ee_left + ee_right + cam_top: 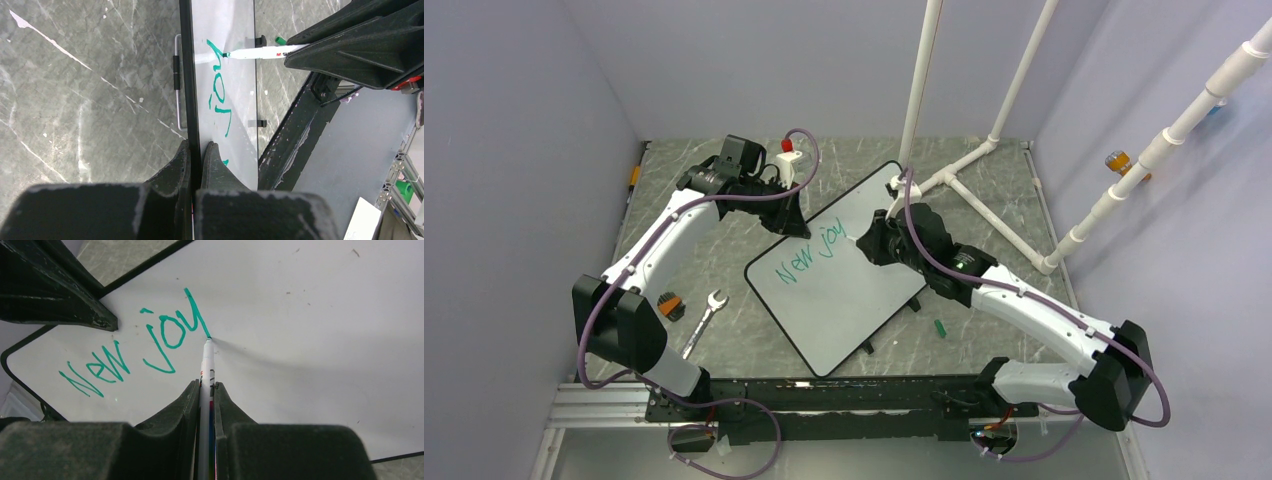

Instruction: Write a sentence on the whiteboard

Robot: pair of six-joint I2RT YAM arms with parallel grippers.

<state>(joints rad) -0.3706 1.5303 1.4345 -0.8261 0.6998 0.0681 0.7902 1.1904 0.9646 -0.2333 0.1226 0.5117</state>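
Observation:
The whiteboard (pixel 854 310) lies at an angle on the table, with green lettering (pixel 809 260) reading "New joy" near its far left edge. My left gripper (pixel 196 150) is shut on the board's black rim, one finger on each side. My right gripper (pixel 206 390) is shut on a white marker (pixel 207 360). The marker's green tip rests on the board (pixel 310 340) at the lower end of the last stroke of the "y" in the lettering (pixel 125 355). From the left wrist, the marker (pixel 260 51) reaches the lettering (pixel 218 95) from the right.
A silver wrench (pixel 704 322) and a small orange-and-black object (pixel 669 305) lie left of the board. A green cap (pixel 941 327) lies to its right. White pipe framing (pixel 964 165) stands at the back right.

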